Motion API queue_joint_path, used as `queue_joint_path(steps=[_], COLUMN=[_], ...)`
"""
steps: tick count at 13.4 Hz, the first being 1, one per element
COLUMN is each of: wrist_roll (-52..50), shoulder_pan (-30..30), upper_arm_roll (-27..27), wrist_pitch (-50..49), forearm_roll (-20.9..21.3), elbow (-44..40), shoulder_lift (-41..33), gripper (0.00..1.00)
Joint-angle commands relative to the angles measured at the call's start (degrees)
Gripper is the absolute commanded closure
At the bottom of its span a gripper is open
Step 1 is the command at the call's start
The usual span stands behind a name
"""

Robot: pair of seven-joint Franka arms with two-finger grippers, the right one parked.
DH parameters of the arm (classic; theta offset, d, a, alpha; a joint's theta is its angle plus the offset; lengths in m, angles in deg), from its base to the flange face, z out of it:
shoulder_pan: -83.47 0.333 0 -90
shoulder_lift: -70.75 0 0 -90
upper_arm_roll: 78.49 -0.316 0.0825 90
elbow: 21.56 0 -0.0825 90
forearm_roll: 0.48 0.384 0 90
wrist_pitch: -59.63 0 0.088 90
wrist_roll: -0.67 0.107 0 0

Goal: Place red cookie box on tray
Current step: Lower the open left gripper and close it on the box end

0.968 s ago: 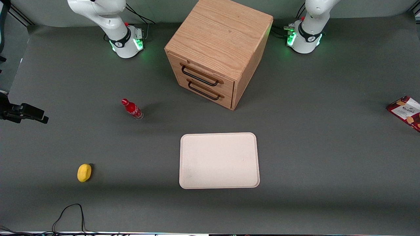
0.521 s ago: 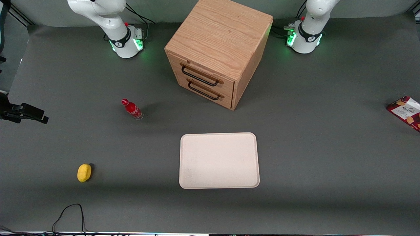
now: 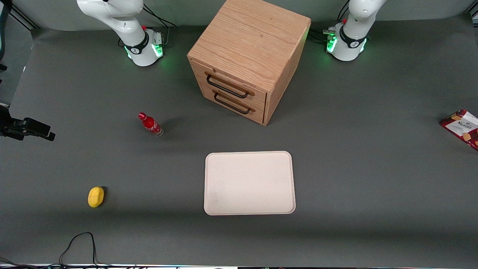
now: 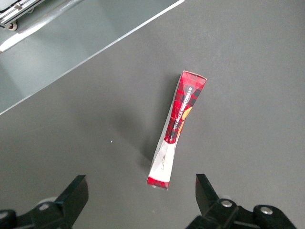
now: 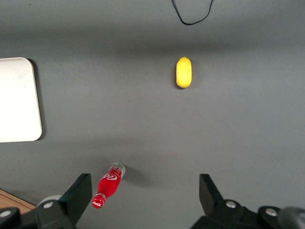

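— One box (image 3: 461,127) to move: lies at working arm's end of table (image 3: 354,157), partly cut off by front view's edge, well apart from tray (image 3: 249,183).
— Handling?
— Probably light, thin cardboard; likely dents if squeezed hard. Looks stood on a narrow edge in wrist view (image 4: 177,129), so may tip at a nudge.
— Grip where?
— Across the thin width, near mid-length, seems best. Pincer (image 4: 141,196) hangs above it, fingers (image 4: 75,193) spread wide, touching nothing.
— Obstacles?
— None between box and tray. Cabinet (image 3: 246,59) sits farther from camera than tray; bottle (image 3: 150,124) and lemon (image 3: 96,197) lie toward parked arm's end.
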Motion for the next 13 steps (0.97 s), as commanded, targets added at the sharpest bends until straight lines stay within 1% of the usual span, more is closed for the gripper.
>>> queue_joint_path(steps=[1, 8, 10, 13], wrist_roll=[-1.2, 1.8, 4.0, 4.2], shoulder_pan=[-0.2, -0.7, -1.0, -1.4], upper_arm_roll=[0.5, 0.7, 0.7, 1.3], wrist_pitch=[8.0, 18.6, 20.0, 22.1], forearm_roll=[-0.3, -0.2, -0.2, -0.2], elbow=[8.3, 8.8, 8.8, 8.8], shoulder_lift=[-1.5, 7.2, 8.9, 10.8], gripper=[0.0, 0.0, 0.0, 0.0])
